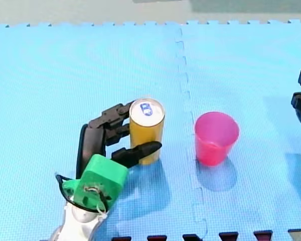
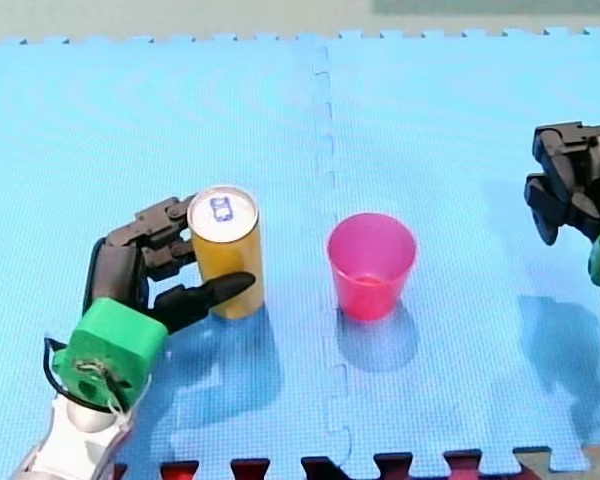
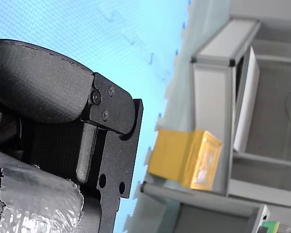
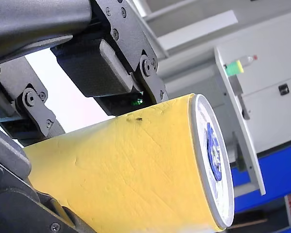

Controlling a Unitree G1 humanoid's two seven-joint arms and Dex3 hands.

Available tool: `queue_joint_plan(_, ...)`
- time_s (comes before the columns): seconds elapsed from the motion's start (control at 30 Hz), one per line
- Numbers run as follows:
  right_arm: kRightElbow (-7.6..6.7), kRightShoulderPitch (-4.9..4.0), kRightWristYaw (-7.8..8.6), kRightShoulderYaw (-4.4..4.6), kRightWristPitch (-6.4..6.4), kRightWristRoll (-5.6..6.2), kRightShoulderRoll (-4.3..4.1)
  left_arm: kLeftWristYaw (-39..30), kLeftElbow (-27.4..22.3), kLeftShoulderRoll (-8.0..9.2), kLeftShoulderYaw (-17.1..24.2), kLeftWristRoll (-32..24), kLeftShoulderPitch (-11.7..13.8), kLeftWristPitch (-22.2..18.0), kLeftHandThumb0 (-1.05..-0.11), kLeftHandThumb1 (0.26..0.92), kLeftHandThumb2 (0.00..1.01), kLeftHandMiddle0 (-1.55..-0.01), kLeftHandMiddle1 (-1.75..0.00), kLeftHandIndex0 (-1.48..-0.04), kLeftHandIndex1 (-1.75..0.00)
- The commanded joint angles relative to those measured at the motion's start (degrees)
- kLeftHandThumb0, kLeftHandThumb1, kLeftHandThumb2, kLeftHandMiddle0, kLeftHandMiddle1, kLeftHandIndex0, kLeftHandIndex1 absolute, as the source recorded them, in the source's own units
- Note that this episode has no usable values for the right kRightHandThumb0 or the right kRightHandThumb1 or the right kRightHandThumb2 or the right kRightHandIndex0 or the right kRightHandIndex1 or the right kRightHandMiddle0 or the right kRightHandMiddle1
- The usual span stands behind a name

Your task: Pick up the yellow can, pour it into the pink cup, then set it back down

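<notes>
Since the left hand (image 2: pixel 130 268) up front has its thumb and fingers wrapped round the can (image 2: pixel 230 268), which is held upright just above the mat (image 2: pixel 280 100), I'd guess it's light, thin-walled and slick: squeeze mid-body, gently. The cup (image 2: pixel 371 268) sits near its right, apart. The right hand (image 2: pixel 565 185) hangs further back, far right.

Head views downward, wrist close to can (image 4: pixel 126 174)

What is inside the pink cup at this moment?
Inside the pink cup only its own pink inner wall shows, and no object. Its near wall covers part of the bottom, so a little liquid there cannot be excluded.
</notes>
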Motion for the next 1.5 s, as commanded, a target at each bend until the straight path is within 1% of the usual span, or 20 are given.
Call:
queue_joint_plan(0.0,-0.06,-0.22,0.07,-0.22,0.28,0.20,-0.30,1.6,1.4,0.51,-0.7,1.5,-0.6,-1.5,-0.383,0.799,0.00,-1.34,-0.02,-1.20,0.00)
queue_joint_plan(0.1,-0.10,-0.19,0.16,-0.29,0.27,0.28,-0.38,4.9,2.4,1.16,-1.8,4.5,-1.0,-2.1,-0.378,0.798,0.00,-1.33,-0.01,-1.19,0.00)
queue_joint_plan(0.23,-0.10,-0.16,0.20,-0.31,0.25,0.24,-0.57,8.5,3.8,1.49,-2.9,7.1,-1.3,-2.4,-0.364,0.794,0.00,-1.33,-0.01,-1.19,0.00)
queue_joint_plan(0.4,-0.08,-0.21,0.05,-0.25,0.23,0.12,-0.72,10.5,6.0,1.55,-3.7,7.9,-1.9,-3.1,-0.362,0.796,0.00,-1.32,0.00,-1.19,0.00)
queue_joint_plan(0.53,-0.02,-0.26,0.05,-0.24,0.29,0.07,-0.87,11.0,8.9,1.18,-4.0,7.6,-2.8,-3.5,-0.361,0.796,0.00,-1.32,0.00,-1.19,0.00)
queue_joint_plan(0.6,0.00,-0.26,0.09,-0.27,0.28,0.09,-0.95,10.0,10.1,0.79,-3.6,6.4,-3.1,-3.9,-0.361,0.797,0.00,-1.32,0.00,-1.19,0.00)
queue_joint_plan(0.7,0.00,-0.28,0.18,-0.32,0.31,0.14,-1.08,6.6,11.3,0.02,-2.5,3.2,-3.4,-4.6,-0.362,0.799,0.00,-1.31,0.00,-1.17,0.00)
queue_joint_plan(1.0,-0.11,-0.34,0.50,-0.40,0.24,0.23,-1.36,-1.6,12.1,-2.17,0.9,-4.6,-3.7,-3.9,-0.366,0.802,0.00,-1.30,0.00,-1.17,0.00)
queue_joint_plan(1.3,-0.17,-0.45,0.88,-0.50,0.30,0.31,-1.65,-7.0,12.8,-3.69,3.8,-9.1,-3.7,-3.3,-0.385,0.802,0.00,-1.32,-0.01,-1.18,0.00)
queue_joint_plan(1.47,-0.23,-0.41,0.93,-0.53,0.21,0.34,-1.71,-8.8,13.1,-4.12,4.8,-10.4,-3.7,-2.9,-0.388,0.798,0.00,-1.32,-0.01,-1.18,0.00)
